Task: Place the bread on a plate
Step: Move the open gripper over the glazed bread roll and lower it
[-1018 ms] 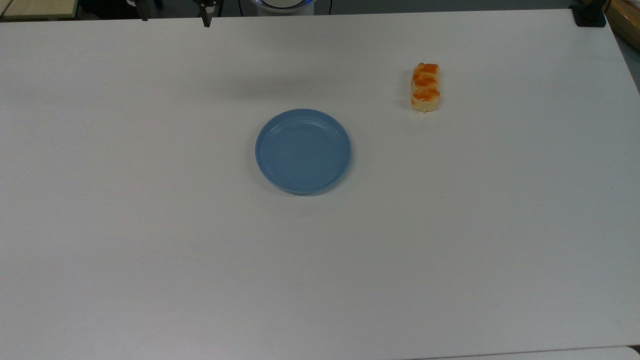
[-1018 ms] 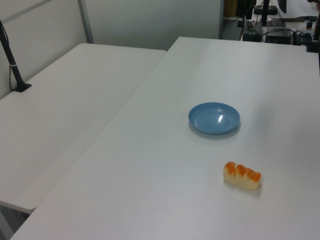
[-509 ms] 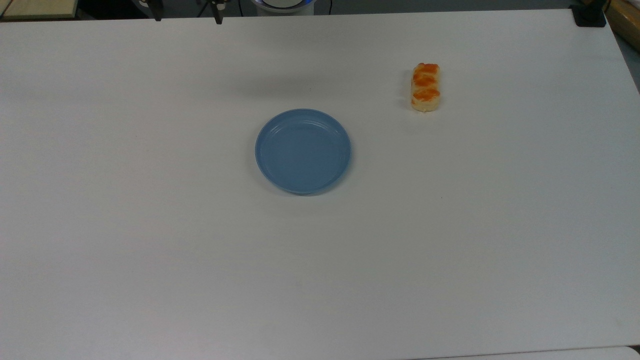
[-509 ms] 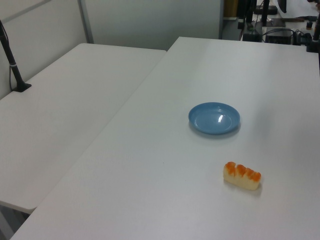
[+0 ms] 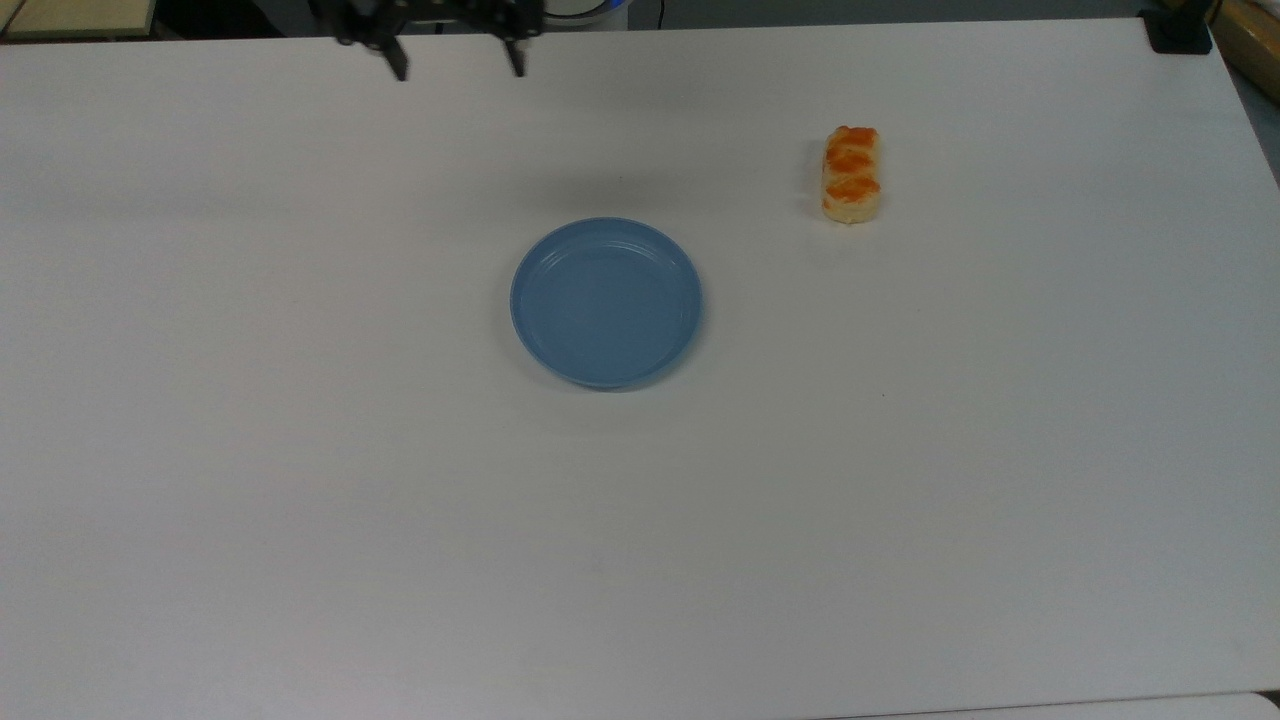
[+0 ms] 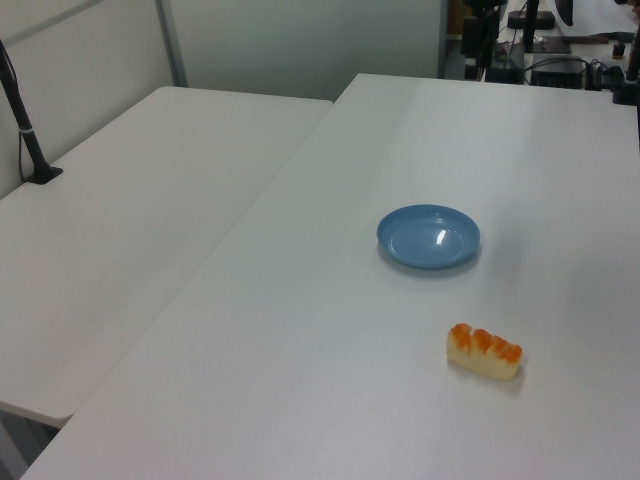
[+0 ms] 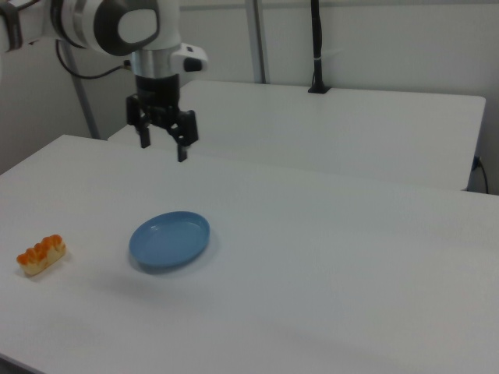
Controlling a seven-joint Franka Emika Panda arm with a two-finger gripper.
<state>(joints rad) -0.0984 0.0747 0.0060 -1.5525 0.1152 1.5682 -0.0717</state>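
Observation:
The bread (image 5: 851, 173), a pale-yellow loaf with orange-brown bumps, lies on the white table to the right of the plate in the top view. It also lies near the left view's lower right (image 6: 484, 351) and at the right view's left edge (image 7: 41, 255). The blue plate (image 5: 606, 302) rests empty mid-table (image 6: 428, 237) (image 7: 170, 240). My gripper (image 5: 459, 70) hangs open and empty at the top view's upper edge, left of the plate. In the right view the gripper (image 7: 163, 149) hovers high above the table behind the plate.
A second white table (image 6: 130, 220) adjoins on the left view's left, with a black post (image 6: 25, 125) on it. A black clamp (image 5: 1180, 30) sits at the top view's upper right corner. Broad bare tabletop surrounds plate and bread.
My gripper has moved rightward and further into the top view, its two fingers reaching lower over the table's far edge. Bread and plate have not moved.

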